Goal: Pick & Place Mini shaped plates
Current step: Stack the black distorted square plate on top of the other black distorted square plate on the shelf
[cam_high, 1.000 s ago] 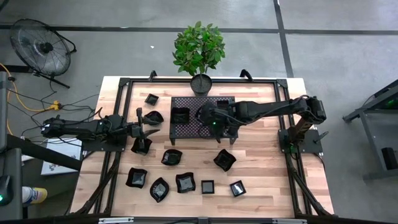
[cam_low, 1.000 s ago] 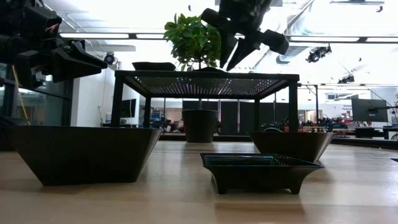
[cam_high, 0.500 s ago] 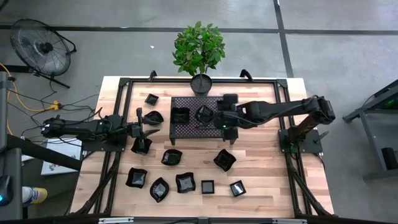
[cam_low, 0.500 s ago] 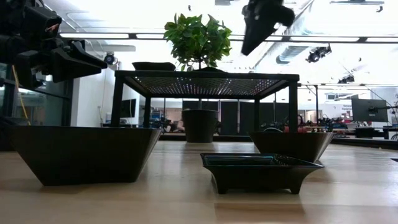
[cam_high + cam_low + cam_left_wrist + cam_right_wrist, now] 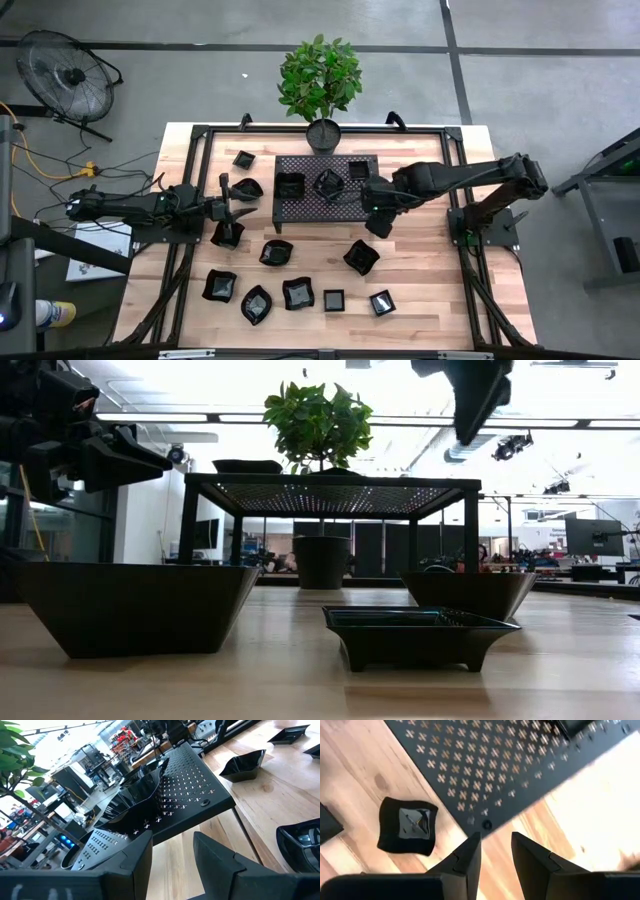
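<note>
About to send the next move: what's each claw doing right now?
Left claw: open, empty, beside the rack.
Right claw: open, empty, over the rack's edge.

The right pincer (image 5: 379, 222) hangs empty above the surface's middle, fingers slightly parted. The left pincer (image 5: 243, 205) waits near the left edge, fingers apart, holding nothing.

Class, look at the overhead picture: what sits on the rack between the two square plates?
A wavy-edged plate sits on the rack, between the square plates, in the high view.
</note>
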